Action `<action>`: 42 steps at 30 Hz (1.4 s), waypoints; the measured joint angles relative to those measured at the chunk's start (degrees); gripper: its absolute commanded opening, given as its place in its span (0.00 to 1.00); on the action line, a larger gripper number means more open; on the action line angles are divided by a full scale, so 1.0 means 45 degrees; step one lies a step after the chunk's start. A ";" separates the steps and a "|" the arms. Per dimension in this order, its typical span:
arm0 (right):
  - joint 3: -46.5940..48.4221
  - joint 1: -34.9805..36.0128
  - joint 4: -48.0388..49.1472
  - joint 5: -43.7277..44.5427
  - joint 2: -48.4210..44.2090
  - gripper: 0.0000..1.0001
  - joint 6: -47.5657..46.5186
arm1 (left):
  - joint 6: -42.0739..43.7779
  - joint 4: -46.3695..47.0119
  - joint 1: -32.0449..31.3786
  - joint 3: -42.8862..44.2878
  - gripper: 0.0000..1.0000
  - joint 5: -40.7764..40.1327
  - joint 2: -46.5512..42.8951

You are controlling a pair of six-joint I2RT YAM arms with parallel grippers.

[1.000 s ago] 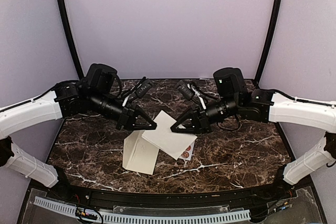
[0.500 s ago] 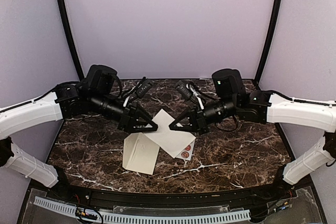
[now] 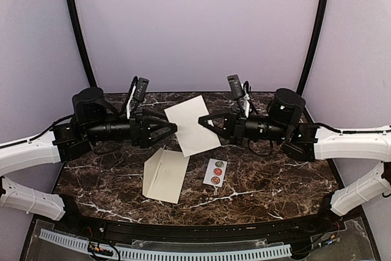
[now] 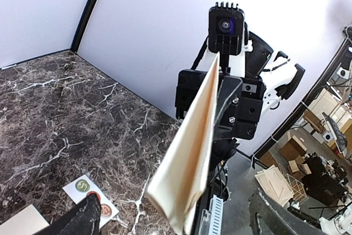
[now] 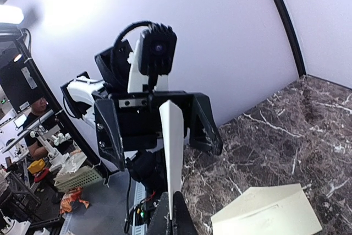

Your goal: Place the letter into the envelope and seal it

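Cream paper was the working material. The letter hung in the air between the two arms and was not yet in the envelope.

1. The right pincer was clamped together on one edge of the letter and alone supported it.
2. The left pincer stood directly opposite with its jaws wide apart, gripping nothing (the right wrist view showed one finger on each side of the sheet's far edge, both clear of the paper).
3. The envelope lay flat on the worktop, below the left pincer and toward the near edge, well apart from the lifted letter. How its flap lay could not be read.

Progress, as judged: early. The letter was lifted, while insertion, closing the flap and sealing all remained to be done.

A small white sticker strip with round dots lay on the worktop below the right pincer, near the envelope's right edge but not touching it. It was probably the seal.

Nothing stood between letter and envelope. The likely difficulty was the envelope itself, which lay flat and unheld with no open mouth presented.
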 measured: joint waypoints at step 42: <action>-0.0384 0.0393 0.1263 0.2754 -0.0141 0.55 0.0695 | -0.2871 0.1962 0.0651 -0.0403 0.00 0.1030 0.1001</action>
